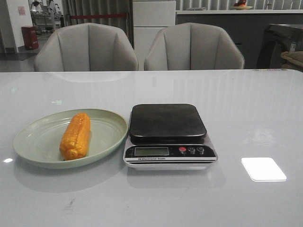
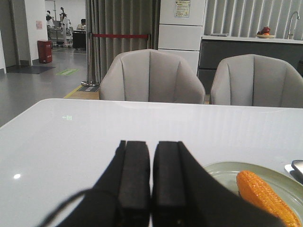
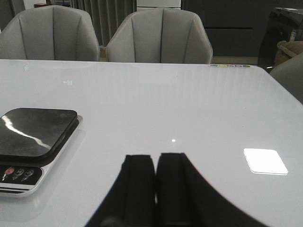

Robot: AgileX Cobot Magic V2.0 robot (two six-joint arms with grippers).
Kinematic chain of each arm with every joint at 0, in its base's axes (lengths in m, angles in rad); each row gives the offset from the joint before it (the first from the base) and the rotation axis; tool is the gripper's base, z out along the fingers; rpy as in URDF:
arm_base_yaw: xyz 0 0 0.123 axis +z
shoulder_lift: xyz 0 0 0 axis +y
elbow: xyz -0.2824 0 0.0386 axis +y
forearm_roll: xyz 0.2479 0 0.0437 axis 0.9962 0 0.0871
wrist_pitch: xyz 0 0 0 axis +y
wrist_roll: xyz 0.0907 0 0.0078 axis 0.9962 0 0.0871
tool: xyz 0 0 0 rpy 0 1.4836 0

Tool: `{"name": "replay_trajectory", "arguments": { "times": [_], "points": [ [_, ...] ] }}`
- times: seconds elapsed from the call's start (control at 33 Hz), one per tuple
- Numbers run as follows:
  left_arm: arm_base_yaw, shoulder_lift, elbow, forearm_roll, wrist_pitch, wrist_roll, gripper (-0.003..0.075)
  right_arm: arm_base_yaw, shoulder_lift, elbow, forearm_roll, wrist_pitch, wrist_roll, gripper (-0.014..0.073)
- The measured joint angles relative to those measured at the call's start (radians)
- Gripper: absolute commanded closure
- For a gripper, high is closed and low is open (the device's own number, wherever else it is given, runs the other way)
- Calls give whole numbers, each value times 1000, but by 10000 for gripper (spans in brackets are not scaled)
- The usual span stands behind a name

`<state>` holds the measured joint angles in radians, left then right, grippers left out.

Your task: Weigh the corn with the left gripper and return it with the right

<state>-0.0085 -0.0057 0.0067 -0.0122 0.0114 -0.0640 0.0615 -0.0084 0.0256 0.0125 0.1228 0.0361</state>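
Observation:
The orange-yellow corn (image 1: 75, 135) lies lengthwise on the pale green plate (image 1: 38, 137), left of the scale (image 1: 168, 124), whose black platform is bare. Neither gripper shows in the front view. In the left wrist view my left gripper (image 2: 151, 144) is slightly open and empty, well above the table, with the corn (image 2: 262, 195) and the plate (image 2: 222, 172) off to one side of it. In the right wrist view my right gripper (image 3: 155, 157) is slightly open and empty over bare table, with the scale (image 3: 33, 137) off to its side.
Two grey chairs (image 1: 87, 47) (image 1: 193, 46) stand behind the table's far edge. A bright light patch (image 1: 263, 169) reflects on the glossy white tabletop right of the scale.

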Motion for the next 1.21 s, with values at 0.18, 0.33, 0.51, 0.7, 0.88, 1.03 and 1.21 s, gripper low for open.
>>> {"name": "replay_trajectory", "arguments": {
  "times": [0.18, 0.33, 0.51, 0.7, 0.88, 1.03, 1.21],
  "points": [
    [0, 0, 0, 0, 0, 0, 606, 0, 0, 0, 0, 0, 0, 438],
    [0, 0, 0, 0, 0, 0, 606, 0, 0, 0, 0, 0, 0, 438],
    [0, 0, 0, 0, 0, 0, 606, 0, 0, 0, 0, 0, 0, 438],
    [0, 0, 0, 0, 0, 0, 606, 0, 0, 0, 0, 0, 0, 438],
    [0, 0, 0, 0, 0, 0, 606, 0, 0, 0, 0, 0, 0, 438],
    [0, 0, 0, 0, 0, 0, 606, 0, 0, 0, 0, 0, 0, 438],
    [0, 0, 0, 0, -36, 0, 606, 0, 0, 0, 0, 0, 0, 438]
  ]
}}
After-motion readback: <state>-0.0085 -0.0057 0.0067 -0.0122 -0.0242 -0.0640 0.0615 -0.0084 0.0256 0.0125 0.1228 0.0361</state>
